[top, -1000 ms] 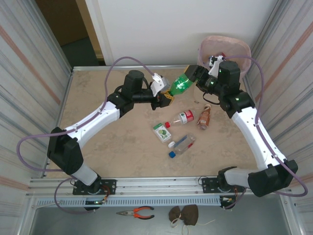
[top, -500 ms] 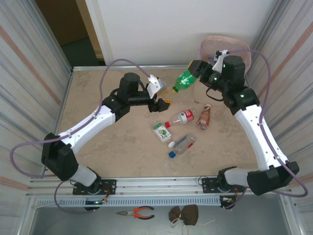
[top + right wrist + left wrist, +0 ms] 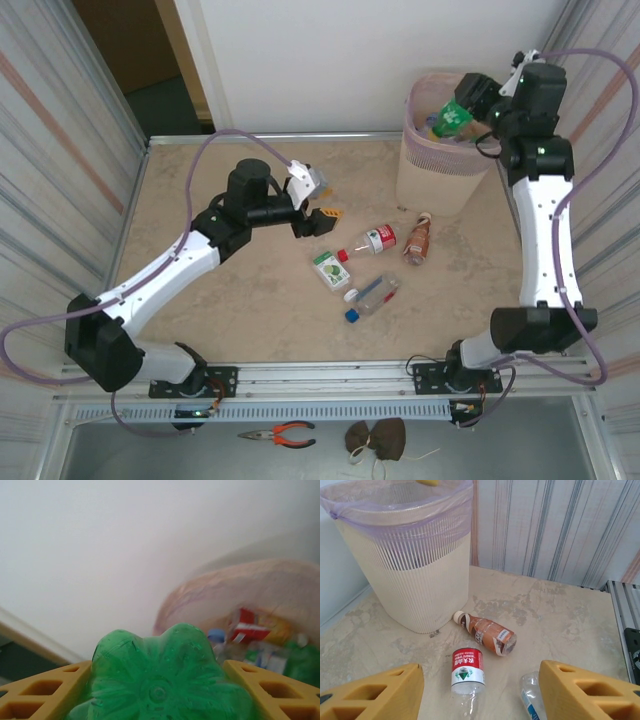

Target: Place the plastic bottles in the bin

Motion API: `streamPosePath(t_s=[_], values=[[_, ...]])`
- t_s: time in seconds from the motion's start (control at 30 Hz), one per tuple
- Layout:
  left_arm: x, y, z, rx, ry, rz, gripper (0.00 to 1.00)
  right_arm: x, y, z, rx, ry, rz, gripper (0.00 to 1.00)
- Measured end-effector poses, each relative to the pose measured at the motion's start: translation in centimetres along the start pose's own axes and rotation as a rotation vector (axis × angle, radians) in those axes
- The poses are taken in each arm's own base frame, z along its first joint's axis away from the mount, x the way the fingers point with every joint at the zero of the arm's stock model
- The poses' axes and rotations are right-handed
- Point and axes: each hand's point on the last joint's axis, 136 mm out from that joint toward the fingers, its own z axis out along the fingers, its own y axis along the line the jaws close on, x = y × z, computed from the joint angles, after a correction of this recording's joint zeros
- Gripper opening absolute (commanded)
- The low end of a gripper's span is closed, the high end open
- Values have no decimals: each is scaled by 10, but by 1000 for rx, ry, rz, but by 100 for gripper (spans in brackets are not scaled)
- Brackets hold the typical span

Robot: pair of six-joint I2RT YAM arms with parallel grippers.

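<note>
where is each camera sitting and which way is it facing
top external: above and behind the bases, looking down on the table; both arms, left gripper and right gripper show.
left wrist: over mid-table, facing the bin and red-label bottle; its open orange fingers frame the bottom.
right wrist: at the bin's rim, looking past the green bottle clamped in its fingers.
shared: top external and left wrist both show that bin and red-label bottle.

Bin (image 3: pixel 425 175) sits far right on the table (image 3: pixel 450 295) | held bottle (image 3: pixel 453 115) over its mouth, in right gripper (image 3: pixel 468 105) | three loose bottles (image 3: pixel 372 240) lie before the bin | left gripper (image 3: pixel 318 220) just left of them
</note>
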Motion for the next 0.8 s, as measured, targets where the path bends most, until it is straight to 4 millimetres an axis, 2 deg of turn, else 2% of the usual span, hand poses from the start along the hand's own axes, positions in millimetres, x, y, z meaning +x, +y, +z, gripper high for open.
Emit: streamPosePath(t_s=[0.23, 0.4, 0.53, 0.8], values=[[12, -3, -2, -6, 20, -37, 62, -28, -42, 29, 144, -33, -109, 52], [16, -4, -2, -10, 26, -51, 62, -27, -72, 44, 240, 1, -177, 52], [17, -4, -1, -11, 26, -57, 62, -7, -94, 58, 302, 79, -223, 53], [18, -4, 0, -11, 19, -67, 62, 44, -130, 84, 385, 265, -263, 54]])
